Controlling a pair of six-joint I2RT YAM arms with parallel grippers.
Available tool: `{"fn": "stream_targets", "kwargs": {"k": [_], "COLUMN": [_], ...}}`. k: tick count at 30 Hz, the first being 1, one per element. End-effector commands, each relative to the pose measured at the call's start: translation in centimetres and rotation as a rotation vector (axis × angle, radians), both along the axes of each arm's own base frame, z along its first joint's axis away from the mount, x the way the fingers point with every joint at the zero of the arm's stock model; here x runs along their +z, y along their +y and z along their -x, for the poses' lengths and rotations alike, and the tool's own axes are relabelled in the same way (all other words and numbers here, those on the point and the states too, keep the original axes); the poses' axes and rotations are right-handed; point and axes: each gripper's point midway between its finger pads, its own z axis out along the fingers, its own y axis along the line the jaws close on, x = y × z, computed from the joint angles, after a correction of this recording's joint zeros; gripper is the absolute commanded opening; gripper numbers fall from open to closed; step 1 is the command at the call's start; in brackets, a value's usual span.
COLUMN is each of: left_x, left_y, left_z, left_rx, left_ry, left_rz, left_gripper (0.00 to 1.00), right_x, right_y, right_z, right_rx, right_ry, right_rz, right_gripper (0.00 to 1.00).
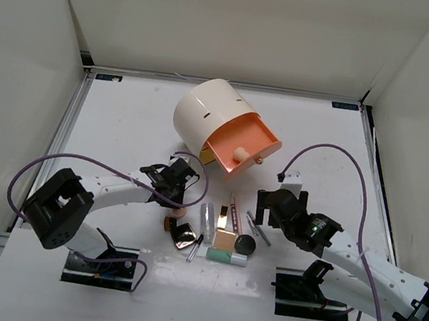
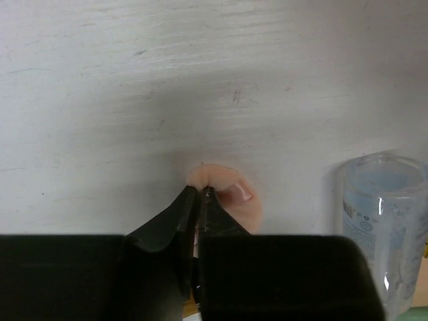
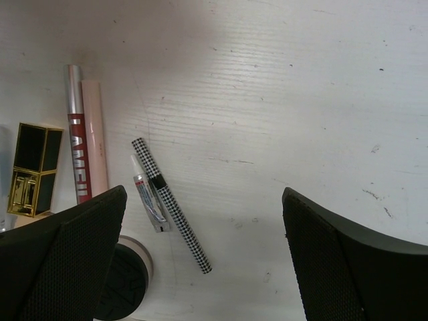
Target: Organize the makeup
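Makeup [image 1: 223,240] lies in a loose cluster on the white table [image 1: 125,116] between my two arms. One piece, a peach sponge [image 2: 233,204], sits at the cluster's left edge. My left gripper [image 2: 200,192] has its jaws almost together there, the tips pinching the sponge's near edge so that it creases. Just right of the sponge lies a clear tube [image 2: 381,221], not touching it. On the other side, my right gripper [image 3: 204,197] hangs with its jaws wide apart and nothing between them. Below that gap a checkered pencil [image 3: 170,204] and a small white tube [image 3: 148,195] lie touching side by side, and a round black compact [image 3: 124,281] is partly hidden by one finger. Farther back stands the cream cylindrical box [image 1: 201,111], its orange drawer [image 1: 245,142] pulled out with another sponge [image 1: 240,154] inside.
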Motion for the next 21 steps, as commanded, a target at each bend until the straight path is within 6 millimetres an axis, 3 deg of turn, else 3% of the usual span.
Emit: {"fn": "stream_targets", "kwargs": {"k": [1, 4, 7, 10, 11, 13, 16, 17, 19, 20, 21], "left_x": [-0.7, 0.3, 3.0, 7.8, 10.6, 13.7, 19.8, 22.7, 25.2, 28.0, 28.1], "left_y": [-0.8, -1.1, -1.0, -1.0, -1.3, -1.4, -2.3, -3.1, -4.5, -5.9, -6.7], "left_z": [0.9, 1.1, 0.4, -0.9, -1.7, -2.6, -4.6, -5.4, -6.3, -6.7, -7.4], "left_rx": [-0.038, -0.061, -0.047, -0.024, -0.027, -0.02, -0.055, -0.069, -0.127, -0.164, -0.196], "left_ry": [0.027, 0.005, -0.056, -0.164, -0.231, -0.304, -0.487, -0.558, -0.615, -0.666, -0.674], "left_rz": [0.043, 0.045, 0.039, 0.067, 0.099, 0.135, 0.209, 0.257, 0.285, 0.343, 0.327], "left_gripper": [0.14, 0.09, 0.1, 0.09, 0.09, 0.1, 0.09, 0.09, 0.09, 0.1, 0.09], "right_x": [1.8, 2.0, 2.0, 2.1, 2.3, 2.5, 2.9, 3.1, 3.0, 3.1, 3.2], "right_y": [-0.5, -0.3, -0.6, -1.1, -1.2, -1.4, -1.8, -1.8, -2.0, -1.9, -2.2], "right_z": [-0.8, -0.8, -0.8, -0.9, -0.9, -1.0, -1.2, -1.3, -1.2, -1.2, -1.3], "right_rx": [-0.053, -0.054, -0.065, -0.092, -0.104, -0.114, -0.135, -0.137, -0.141, -0.138, -0.148], "right_ry": [-0.05, -0.061, -0.064, -0.074, -0.082, -0.095, -0.124, -0.131, -0.133, -0.134, -0.136], "right_rz": [-0.021, -0.028, -0.028, -0.027, -0.035, -0.041, -0.053, -0.056, -0.056, -0.059, -0.054], "right_gripper": [0.99, 0.99, 0.99, 0.99, 0.99, 0.99, 0.99, 0.99, 0.99, 0.99, 0.99]}}
